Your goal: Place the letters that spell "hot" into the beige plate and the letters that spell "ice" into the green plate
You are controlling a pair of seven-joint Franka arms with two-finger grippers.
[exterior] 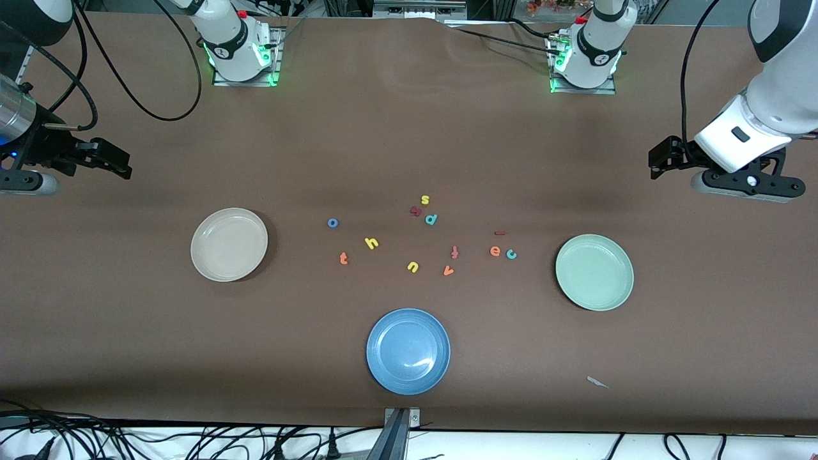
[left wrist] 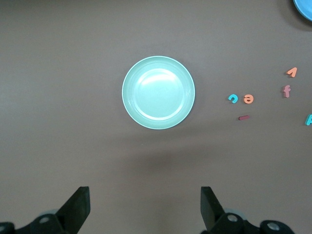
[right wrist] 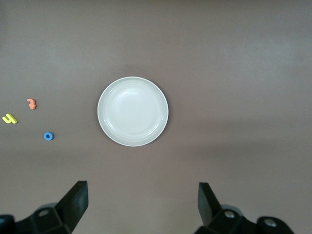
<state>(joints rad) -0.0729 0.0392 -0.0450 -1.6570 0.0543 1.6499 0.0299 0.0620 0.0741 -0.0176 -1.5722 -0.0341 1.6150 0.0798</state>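
Nearest the camera, a blue plate (exterior: pixel 408 351) is left alone. Nothing is sorted yet: letters "hot" (exterior: pixel 369 243) lie beside the beige plate (exterior: pixel 229 244), "ice" (exterior: pixel 503 251) beside the green plate (exterior: pixel 594 272). Left gripper (exterior: pixel 664 160) and right gripper (exterior: pixel 108 158) hover wide at the table ends; each tiny letter should be pinched squarely.

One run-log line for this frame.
left gripper open, waiting | right gripper open, waiting | beige plate, green plate hold nothing | letters on table
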